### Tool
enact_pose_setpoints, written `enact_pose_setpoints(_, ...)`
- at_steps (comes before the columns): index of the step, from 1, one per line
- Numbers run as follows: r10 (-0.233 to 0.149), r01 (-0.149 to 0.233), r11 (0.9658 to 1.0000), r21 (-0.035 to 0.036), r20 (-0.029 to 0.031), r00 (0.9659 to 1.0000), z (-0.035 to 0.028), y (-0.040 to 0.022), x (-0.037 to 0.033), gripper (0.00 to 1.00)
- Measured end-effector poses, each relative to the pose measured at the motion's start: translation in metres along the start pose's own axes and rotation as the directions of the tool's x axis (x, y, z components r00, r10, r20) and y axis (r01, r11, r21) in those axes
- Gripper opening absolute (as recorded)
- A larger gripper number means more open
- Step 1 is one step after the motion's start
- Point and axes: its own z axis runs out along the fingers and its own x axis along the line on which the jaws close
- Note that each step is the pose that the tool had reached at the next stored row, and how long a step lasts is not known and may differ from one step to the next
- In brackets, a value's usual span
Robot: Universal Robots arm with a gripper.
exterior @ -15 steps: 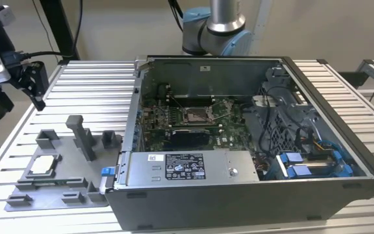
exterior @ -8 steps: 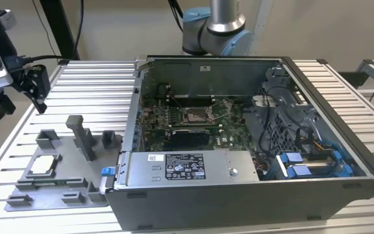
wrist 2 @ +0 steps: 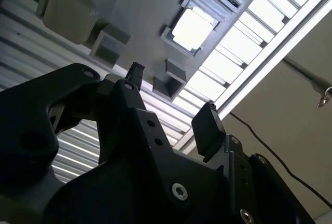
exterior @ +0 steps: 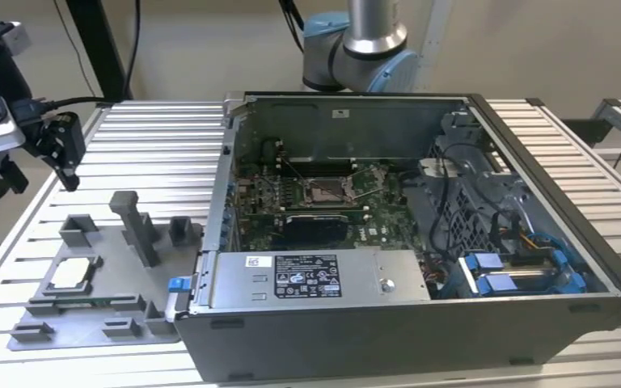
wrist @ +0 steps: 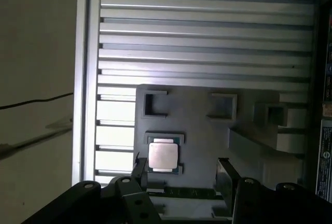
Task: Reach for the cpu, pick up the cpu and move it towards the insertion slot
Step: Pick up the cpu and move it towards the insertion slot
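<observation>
- The cpu [exterior: 71, 275] is lying flat, silvery top upward, in a square-framed pocket of the grey tray [exterior: 106, 327], towards the tray's edge at the exterior view's left.
- In both wrist views the cpu [wrist 2: 193, 27] [wrist: 163, 155] is sitting alone in its pocket, with nothing touching it.
- The gripper [exterior: 46, 174] is hanging in the air over the worktop [exterior: 159, 145], beyond the tray's far edge and well apart from the chip.
- In the second wrist view the gripper [wrist 2: 171, 97] is standing with its two black fingers [wrist 2: 207, 125] spread wide, the gap between them bare and nothing being gripped.
- In the first wrist view the gripper [wrist: 181, 169] is pointing down at the tray [wrist: 207, 136], one fingertip lining up just beside the chip's pocket.
- The tray is resting at the worktop's corner at the exterior view's lower left, carrying grey blocks and a tall upright post [exterior: 138, 226].
- The insertion slot [exterior: 327, 190] is sitting in the green motherboard [exterior: 268, 194] inside the open computer case [exterior: 419, 323], which is occupying the middle of the worktop, just beside the tray.
- The slot is lying well apart from both the chip and the gripper.
- The arm's base [exterior: 354, 44] is rising behind the case's far edge.
</observation>
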Motion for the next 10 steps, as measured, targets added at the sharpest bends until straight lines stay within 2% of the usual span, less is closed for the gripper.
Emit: enact_pose_setpoints(10,0.000,0.000,1.0000,0.0000,0.0000,1.0000,0.0076,-0.0003,0.0000,1.00)
